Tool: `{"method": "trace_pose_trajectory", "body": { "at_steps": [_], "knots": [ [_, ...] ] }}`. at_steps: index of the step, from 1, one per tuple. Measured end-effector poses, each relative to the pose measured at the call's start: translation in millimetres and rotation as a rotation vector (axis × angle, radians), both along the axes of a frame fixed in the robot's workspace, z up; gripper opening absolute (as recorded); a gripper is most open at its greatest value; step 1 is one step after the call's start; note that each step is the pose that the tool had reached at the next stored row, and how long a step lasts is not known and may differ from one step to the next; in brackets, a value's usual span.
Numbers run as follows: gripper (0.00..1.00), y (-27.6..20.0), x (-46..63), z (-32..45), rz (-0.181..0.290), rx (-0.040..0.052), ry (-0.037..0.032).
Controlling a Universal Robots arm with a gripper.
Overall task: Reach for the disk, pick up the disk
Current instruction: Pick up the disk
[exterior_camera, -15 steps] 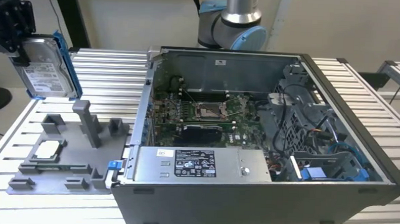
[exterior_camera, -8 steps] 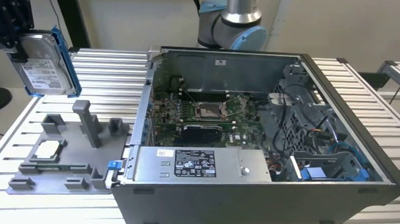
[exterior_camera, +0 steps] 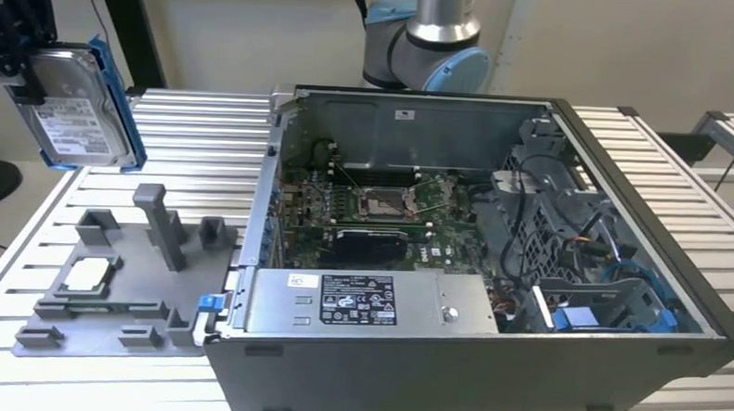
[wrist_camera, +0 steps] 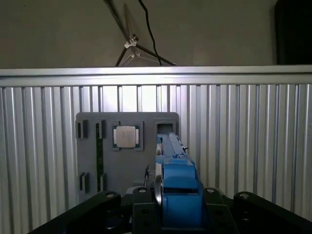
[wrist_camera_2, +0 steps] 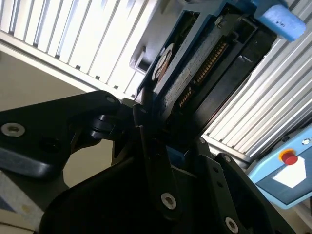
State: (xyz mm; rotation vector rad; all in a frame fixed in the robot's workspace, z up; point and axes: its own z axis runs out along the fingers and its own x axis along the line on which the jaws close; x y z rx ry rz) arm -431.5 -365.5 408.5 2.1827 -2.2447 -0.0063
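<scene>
Exterior view is showing the gripper (exterior_camera: 28, 87) closing on the disk (exterior_camera: 80, 109), holding it upright in the air, clear of the bench (exterior_camera: 197, 124) and the grey holder (exterior_camera: 116, 278). Reaching and lifting are looking done; placing the disk is appearing left.

Open computer case (exterior_camera: 459, 377) beside grey tray (exterior_camera: 140, 293), apparently holding chip (exterior_camera: 88, 274).

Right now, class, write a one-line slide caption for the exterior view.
The gripper holds the disk upright in the air, clear of the grey fixture tray beside the open computer case.
</scene>
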Motion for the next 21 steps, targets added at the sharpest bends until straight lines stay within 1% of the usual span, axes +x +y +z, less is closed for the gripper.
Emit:
{"method": "trace_pose_trajectory", "body": {
  "at_steps": [16, 21],
  "knots": [
    [0.0, 0.0, 0.0, 26.1, 0.0, 0.0, -0.0001],
    [0.0, 0.0, 0.0, 32.6, 0.0, -0.0001, -0.0005]
  ]
}}
